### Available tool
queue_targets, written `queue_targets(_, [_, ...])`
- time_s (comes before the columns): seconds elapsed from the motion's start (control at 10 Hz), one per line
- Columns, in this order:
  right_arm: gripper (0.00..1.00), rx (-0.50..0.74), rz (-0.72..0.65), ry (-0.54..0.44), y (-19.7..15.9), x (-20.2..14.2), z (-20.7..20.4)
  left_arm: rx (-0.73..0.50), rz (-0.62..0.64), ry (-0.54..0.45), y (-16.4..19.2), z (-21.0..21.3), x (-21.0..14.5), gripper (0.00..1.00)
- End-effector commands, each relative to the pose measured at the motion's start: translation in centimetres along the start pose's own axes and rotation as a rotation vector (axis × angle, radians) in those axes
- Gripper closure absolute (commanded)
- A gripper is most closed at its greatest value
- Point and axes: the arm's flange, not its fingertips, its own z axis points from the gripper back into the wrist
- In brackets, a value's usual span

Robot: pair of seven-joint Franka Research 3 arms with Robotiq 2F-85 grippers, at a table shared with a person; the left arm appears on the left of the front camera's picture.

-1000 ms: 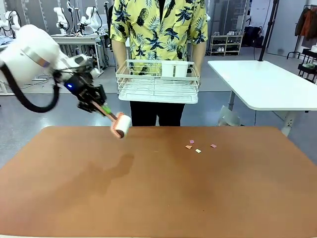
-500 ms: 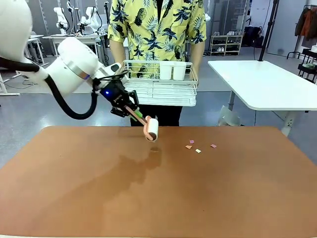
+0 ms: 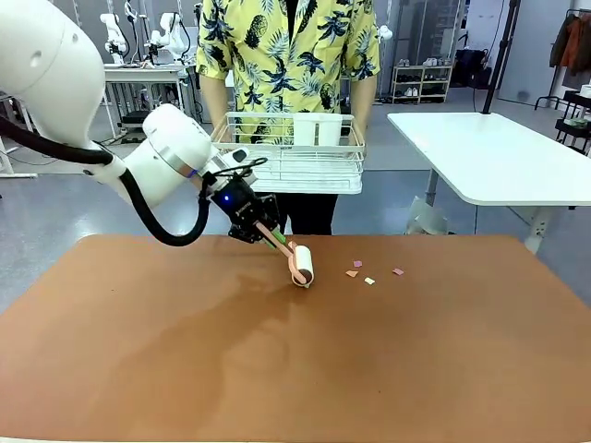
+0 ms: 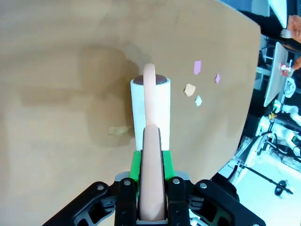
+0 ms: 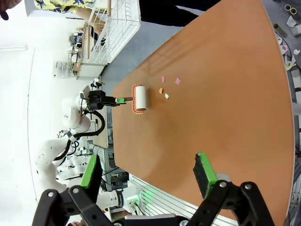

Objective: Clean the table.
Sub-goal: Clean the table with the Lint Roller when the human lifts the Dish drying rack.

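Note:
My left gripper is shut on the pink handle of a lint roller. The roller's white head sits low at the terracotta table, near its far edge; I cannot tell whether it touches. A few small paper scraps lie just right of the head. In the left wrist view the green pads clamp the handle, the lint roller points ahead, and the scraps lie to its right. My right gripper hangs open high above the table.
A person stands at the far side holding a white wire dish rack with white cups in it, above the table's far edge. A white-topped table stands at the back right. The near half of the terracotta top is bare.
My left arm has swung the lint roller rightward along the far edge and lowered it, from the far left to just beside the scraps. The person still holds the rack at about the same height.

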Motion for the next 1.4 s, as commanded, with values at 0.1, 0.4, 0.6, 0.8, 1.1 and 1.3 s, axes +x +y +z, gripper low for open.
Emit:
queue_targets(0.1, [0.00, 0.022, 0.014, -0.009, 0.2, -0.1, 0.1, -0.014, -0.004, 0.029, 1.0, -0.8, 0.2, 0.79])
queue_targets(0.4, [0.00, 0.022, 0.014, -0.009, 0.2, -0.1, 0.1, -0.006, 0.001, 0.010, 0.3, -0.5, 0.1, 0.79])
queue_targets(0.6, [0.00, 0.022, 0.014, -0.009, 0.2, -0.1, 0.1, -0.006, 0.001, 0.010, 0.3, -0.5, 0.1, 0.79])
queue_targets(0.8, [0.00, 0.022, 0.014, -0.009, 0.2, -0.1, 0.1, -0.006, 0.001, 0.010, 0.3, -0.5, 0.1, 0.79])
queue_targets(1.1, [0.00, 0.022, 0.014, -0.009, 0.2, -0.1, 0.1, 0.043, -0.045, 0.061, -4.9, -7.8, 3.2, 0.79])
queue_targets(1.3, [0.00, 0.022, 0.014, -0.009, 0.2, -0.1, 0.1, -0.011, -0.077, 0.149, -11.6, -17.3, 4.7, 0.79])
